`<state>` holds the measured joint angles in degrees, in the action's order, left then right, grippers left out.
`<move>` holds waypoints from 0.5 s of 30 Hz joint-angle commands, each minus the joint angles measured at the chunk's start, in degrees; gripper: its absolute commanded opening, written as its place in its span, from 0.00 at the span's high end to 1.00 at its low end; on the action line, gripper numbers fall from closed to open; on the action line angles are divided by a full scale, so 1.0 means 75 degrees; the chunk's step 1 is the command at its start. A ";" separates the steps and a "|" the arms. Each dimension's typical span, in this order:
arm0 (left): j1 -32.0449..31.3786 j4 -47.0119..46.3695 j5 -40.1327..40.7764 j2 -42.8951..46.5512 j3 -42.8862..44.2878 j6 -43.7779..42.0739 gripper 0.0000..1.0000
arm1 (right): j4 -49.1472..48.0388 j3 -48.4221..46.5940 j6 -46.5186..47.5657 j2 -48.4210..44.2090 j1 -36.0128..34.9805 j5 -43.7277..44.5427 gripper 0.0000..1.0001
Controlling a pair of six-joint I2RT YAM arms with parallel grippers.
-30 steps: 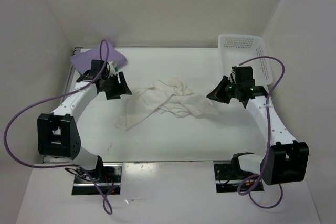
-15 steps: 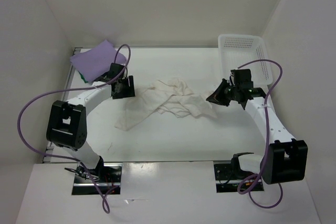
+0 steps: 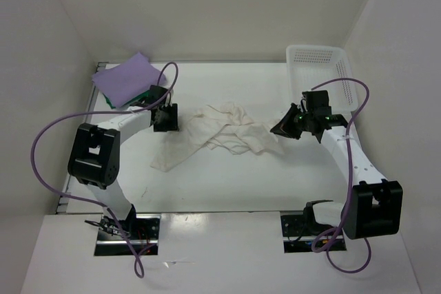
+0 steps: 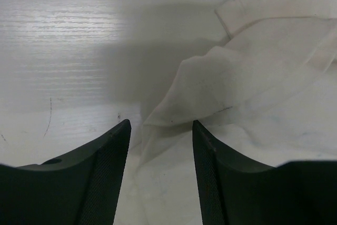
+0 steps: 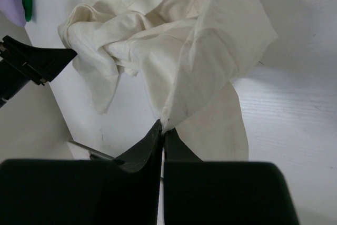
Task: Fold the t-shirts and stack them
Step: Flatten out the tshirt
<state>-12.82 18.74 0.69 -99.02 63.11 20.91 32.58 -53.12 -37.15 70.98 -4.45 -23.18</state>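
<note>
The cream-white t-shirt (image 3: 227, 132) lies crumpled mid-table, one long tail trailing to the near left. My left gripper (image 3: 165, 119) is at its left edge. In the left wrist view its jaws stand open (image 4: 160, 130) astride a fold of the cream cloth (image 4: 247, 77), not pinching it. My right gripper (image 3: 282, 127) is shut on a corner of the cream shirt (image 5: 189, 51) at its right side, and the cloth hangs from the tips (image 5: 163, 127). The lavender t-shirt (image 3: 127, 78) lies folded at the back left, on top of the green t-shirt (image 3: 110, 101), of which only an edge shows.
A white perforated basket (image 3: 320, 67) stands at the back right corner, just behind the right arm. White walls close in the table on three sides. Purple cables loop off both arms.
The left arm has come down at the cream shirt's left edge, its jaws narrowing. The right gripper has barely moved and still holds its corner.
</note>
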 commanded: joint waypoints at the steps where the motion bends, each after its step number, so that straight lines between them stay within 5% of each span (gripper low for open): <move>1: -0.0002 -0.0389 -0.0314 -0.0238 0.0245 -0.0209 0.42 | -0.0336 -0.0089 0.0125 0.0016 0.0054 -0.0027 1.00; 2: -0.0002 -0.0471 -0.0407 -0.0308 0.0245 -0.0209 0.43 | -0.0336 -0.0089 0.0125 0.0016 0.0054 -0.0027 1.00; 7: -0.0002 -0.0401 -0.0502 -0.0134 0.0479 -0.0011 0.83 | -0.0336 -0.0018 0.0125 0.0016 0.0054 -0.0027 1.00; 15: 0.0068 0.1121 -0.1204 0.1729 0.1427 0.0248 0.95 | -0.0230 -0.0578 0.0194 -0.0088 0.0054 -0.0027 1.00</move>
<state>-12.80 24.23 -4.54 -93.47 68.07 21.56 32.64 -53.30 -37.08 70.98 -4.45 -23.18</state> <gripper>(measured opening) 0.059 0.007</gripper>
